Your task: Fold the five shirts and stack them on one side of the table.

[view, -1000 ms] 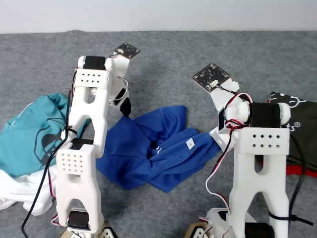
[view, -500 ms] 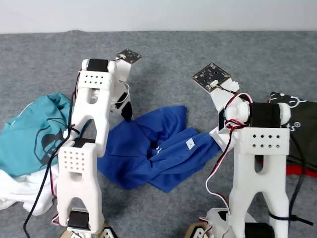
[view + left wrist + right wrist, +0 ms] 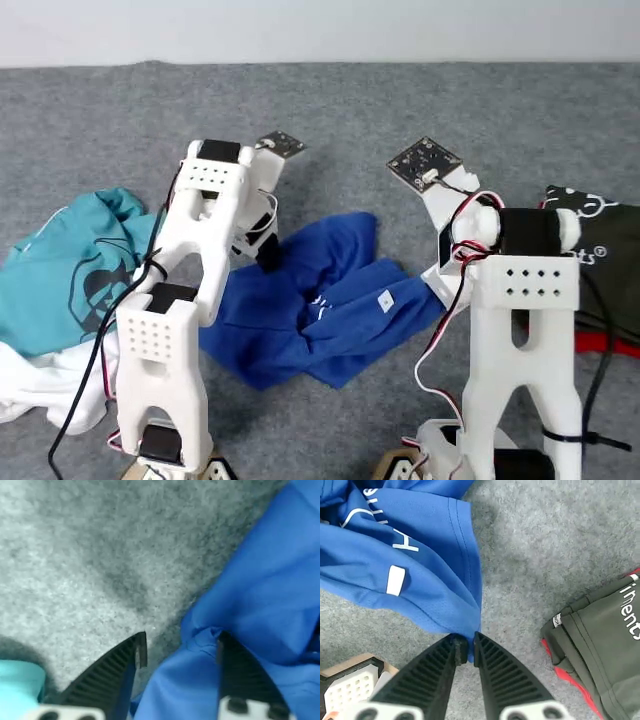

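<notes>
Blue shirt (image 3: 320, 310) lies crumpled mid-table (image 3: 330, 120), between the arms. Right gripper (image 3: 470, 647) is clenched on its hem corner. Left gripper (image 3: 182, 642) is spread open over a fold edge. Fabric looks light, limp, a bit slick, so it likely sags and bunches. Best pinched at hems or corners.

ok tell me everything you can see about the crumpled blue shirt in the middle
The blue shirt is thin, smooth knit fabric with white lettering, a small white label and stitched hems. It lies crumpled and unfolded on the grey felt table, between the two arms. The right gripper is shut on one hem corner. The left gripper is open, with a finger on either side of a bunched edge at the shirt's opposite side.
</notes>
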`<act>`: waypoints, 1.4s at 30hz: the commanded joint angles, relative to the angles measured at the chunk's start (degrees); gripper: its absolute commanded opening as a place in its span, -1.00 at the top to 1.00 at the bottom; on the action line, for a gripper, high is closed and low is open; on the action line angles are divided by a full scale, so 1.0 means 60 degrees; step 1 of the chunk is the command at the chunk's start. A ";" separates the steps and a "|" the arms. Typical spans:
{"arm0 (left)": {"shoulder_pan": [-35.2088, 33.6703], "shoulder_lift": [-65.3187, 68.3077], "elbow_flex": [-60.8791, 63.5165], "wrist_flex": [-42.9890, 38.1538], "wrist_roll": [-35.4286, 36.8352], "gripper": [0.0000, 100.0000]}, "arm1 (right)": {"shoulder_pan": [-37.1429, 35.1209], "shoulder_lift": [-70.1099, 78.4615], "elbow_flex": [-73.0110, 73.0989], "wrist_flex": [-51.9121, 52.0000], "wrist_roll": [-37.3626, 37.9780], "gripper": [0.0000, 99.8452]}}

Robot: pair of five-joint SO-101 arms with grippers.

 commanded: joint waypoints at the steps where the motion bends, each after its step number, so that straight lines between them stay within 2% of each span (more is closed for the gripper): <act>1: 0.0249 -0.0659 0.0037 -0.0103 -0.0117 0.54 | -0.0022 -0.0359 -0.0103 0.0344 -0.0103 0.98; 9: 0.0777 -0.0703 -0.0579 0.0923 -0.0117 0.54 | -0.0022 -0.0359 -0.0103 0.0344 -0.0088 0.98; 16: 0.0967 -0.0205 -0.0154 0.0703 -0.0147 0.55 | -0.0022 -0.0330 -0.0103 0.0212 -0.0103 0.98; 21: 0.1260 0.0762 -0.0198 0.0703 -0.0293 0.67 | -0.0022 -0.0286 -0.0103 0.0212 -0.0103 0.98; 28: 0.1333 0.0835 -0.0886 0.0777 -0.0337 0.82 | -0.0022 -0.0286 -0.0103 0.0168 -0.0073 0.98; 33: 0.1319 0.0454 -0.1663 0.1333 -0.0337 0.99 | -0.0022 -0.0286 -0.0103 0.0051 -0.0073 0.98; 38: 0.0894 -0.0747 -0.1692 0.1333 -0.0322 0.99 | -0.0022 -0.0286 -0.0117 -0.0066 -0.0073 0.98; 42: 0.0132 -0.1905 -0.1678 0.1333 -0.0322 0.99 | 0.0110 -0.0359 -0.0117 -0.0256 -0.0059 0.98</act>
